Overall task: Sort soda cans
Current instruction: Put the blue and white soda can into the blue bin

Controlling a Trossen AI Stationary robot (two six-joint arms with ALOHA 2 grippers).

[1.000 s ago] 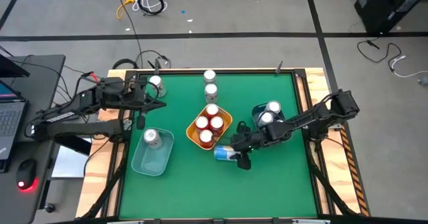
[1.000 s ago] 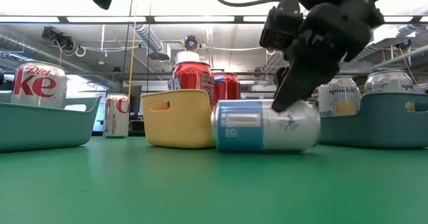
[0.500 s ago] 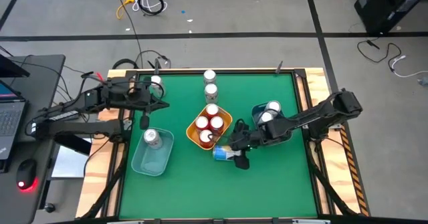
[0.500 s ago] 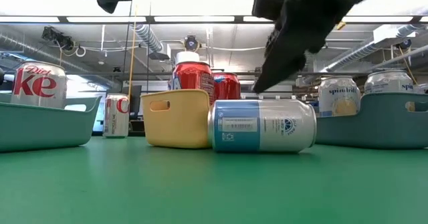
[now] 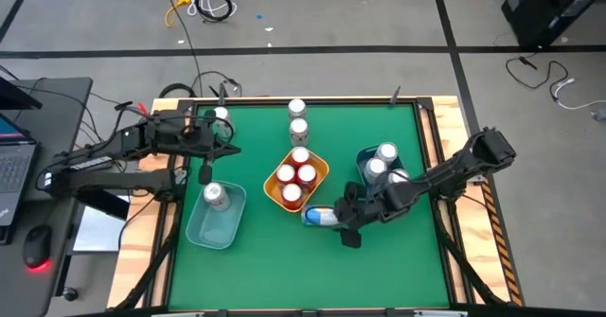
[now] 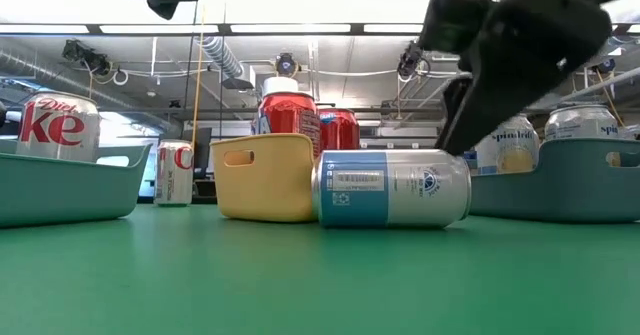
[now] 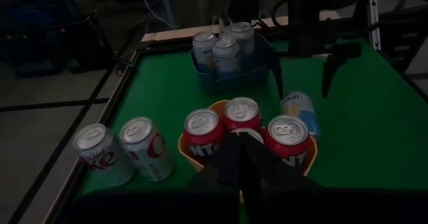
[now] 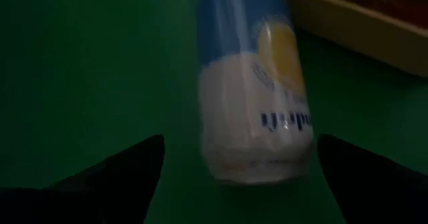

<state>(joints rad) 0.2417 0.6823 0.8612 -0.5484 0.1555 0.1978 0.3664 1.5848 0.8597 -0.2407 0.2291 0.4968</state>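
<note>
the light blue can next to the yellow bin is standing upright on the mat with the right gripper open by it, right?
Not quite. The light blue can lies on its side, not upright; the low view shows this plainly. The rest holds: it is on the green mat beside the yellow bin, and the right gripper is open by it.
</note>
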